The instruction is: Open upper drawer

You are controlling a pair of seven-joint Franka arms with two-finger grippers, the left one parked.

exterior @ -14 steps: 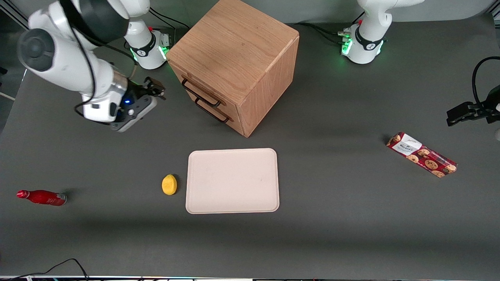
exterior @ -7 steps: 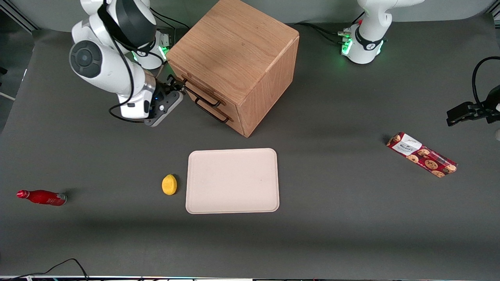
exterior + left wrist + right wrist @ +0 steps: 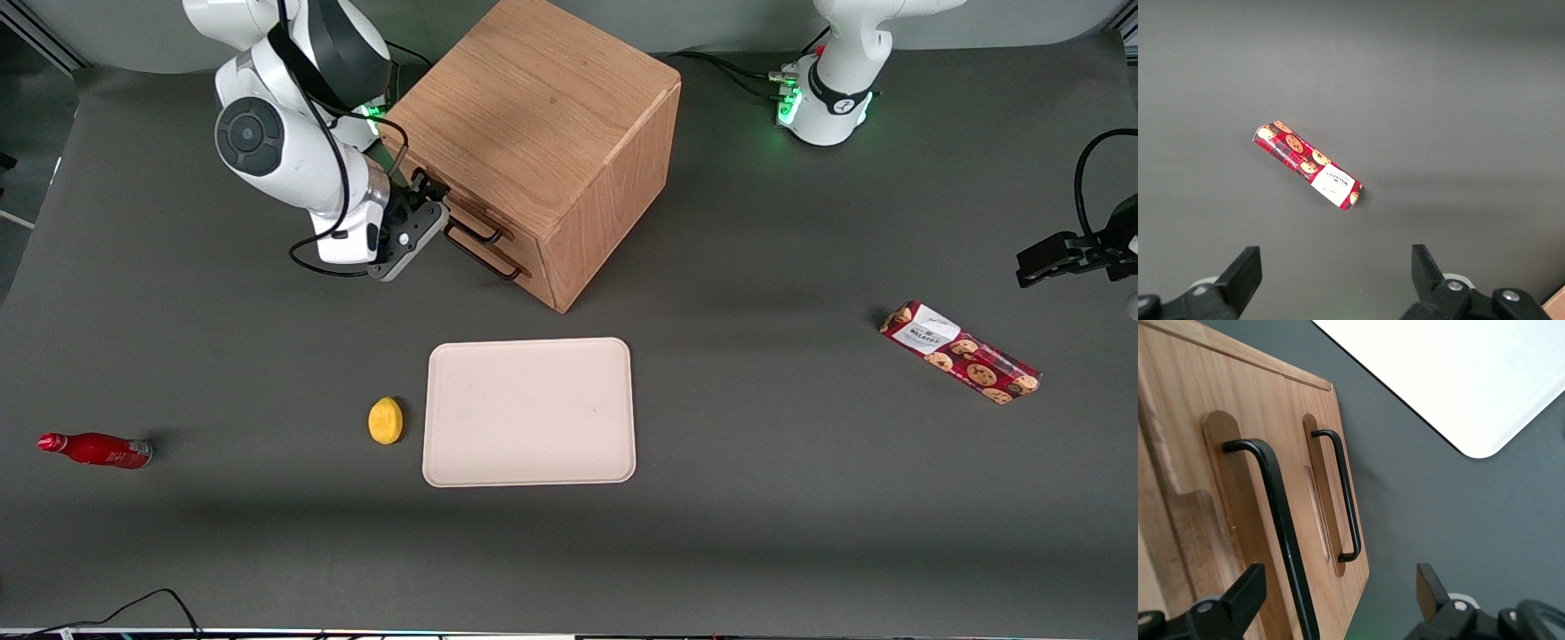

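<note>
Front view: gripper [image 3: 433,197] at the cabinet [image 3: 542,116] front, by the upper drawer [image 3: 462,212] handle; drawer shut. Right wrist view: fingers [image 3: 1243,595] spread wide, gripping nothing; black upper handle [image 3: 1275,513] runs between them. Lower drawer [image 3: 1335,497] beside.

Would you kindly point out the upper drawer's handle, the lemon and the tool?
upper drawer handle [image 3: 1281,527], right wrist view, middle of the black bar.
lemon [image 3: 385,420], front view, centre of its yellow skin.
tool [image 3: 433,191], front view, between its fingertips at the drawer front.
</note>
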